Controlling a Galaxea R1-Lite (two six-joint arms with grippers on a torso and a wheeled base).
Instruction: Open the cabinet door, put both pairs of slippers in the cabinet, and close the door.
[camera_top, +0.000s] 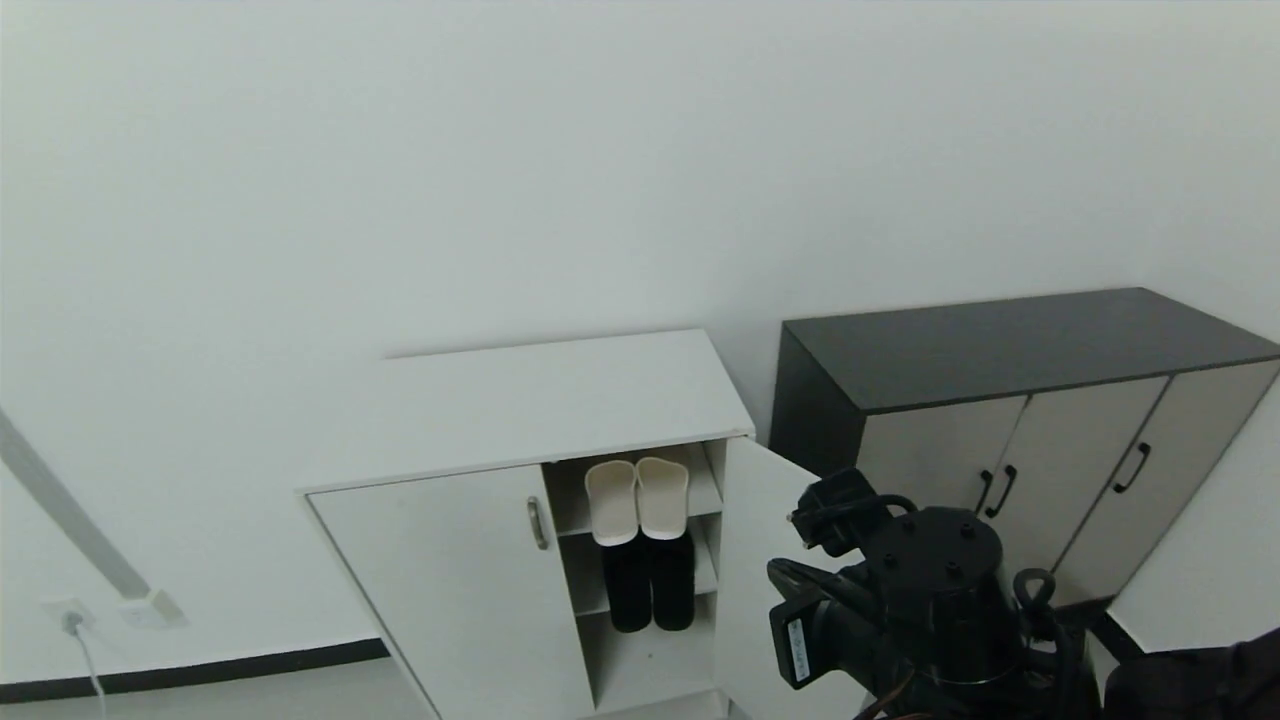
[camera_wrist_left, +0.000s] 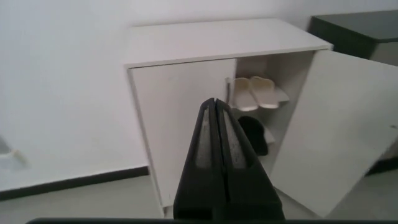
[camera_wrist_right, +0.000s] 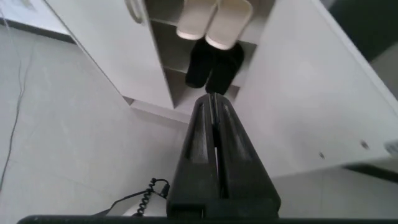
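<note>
Cabinet door (camera_top: 750, 540) stands open, white slippers (camera_top: 637, 500) shelved above black slippers (camera_top: 650, 595). Left claw (camera_wrist_left: 214, 104) and right claw (camera_wrist_right: 214, 98) are pressed together. Right wrist view catches a floor cable (camera_wrist_right: 146, 194).

Left hand (camera_wrist_left: 214, 102): two long black fingers (camera_wrist_left: 204, 146), tapered to a wedge, lay pressed flat together. Right hand (camera_wrist_right: 213, 98): matched it; a coiled black cable (camera_wrist_right: 144, 198) hung beside it. Right arm (camera_top: 900, 640): black; its round joint cap (camera_top: 935, 548) bore recessed screws (camera_top: 908, 527); looped black cables (camera_top: 1036, 586) and a white label (camera_top: 800, 640) sat alongside.

Even, diffuse, slightly dim light
</note>
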